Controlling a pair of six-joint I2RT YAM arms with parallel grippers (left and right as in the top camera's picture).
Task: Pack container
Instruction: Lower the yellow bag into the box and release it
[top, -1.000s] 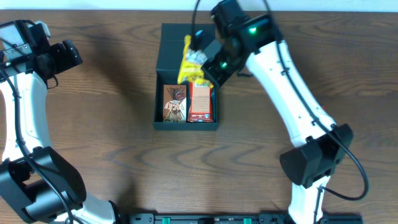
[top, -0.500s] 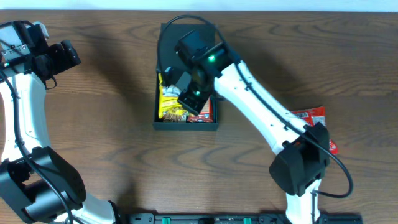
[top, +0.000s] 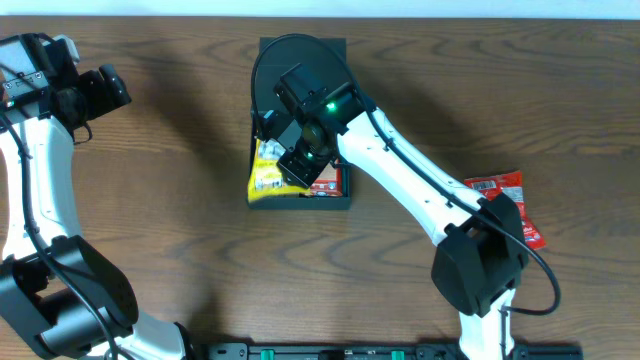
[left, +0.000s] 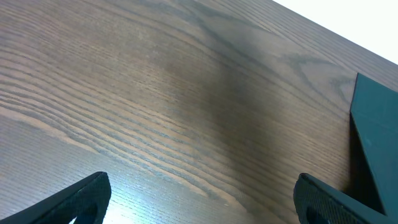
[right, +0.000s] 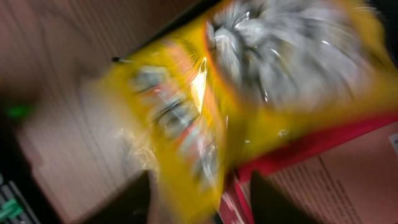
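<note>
The container (top: 300, 201), a dark box with its flap lid folded back, lies at the table's middle back; one corner shows in the left wrist view (left: 376, 137). A yellow snack bag (top: 266, 172) lies in its left half, spilling over the left wall. My right gripper (top: 292, 160) hovers right over it. In the right wrist view the blurred yellow bag (right: 267, 81) fills the frame and hangs between the spread jaws of the right gripper (right: 205, 202), with a gap on one side. My left gripper (top: 100, 88) stands open far left over bare wood (left: 199, 205).
A red-orange pack (top: 332, 181) lies in the container's right half, seen close in the right wrist view (right: 348, 180). A red snack pack (top: 505, 195) lies on the table at the right, beside my right arm's base.
My right arm swung from the container's back right to its front left, carrying the yellow bag into the box. Its jaws have spread apart. The left arm has not moved.
</note>
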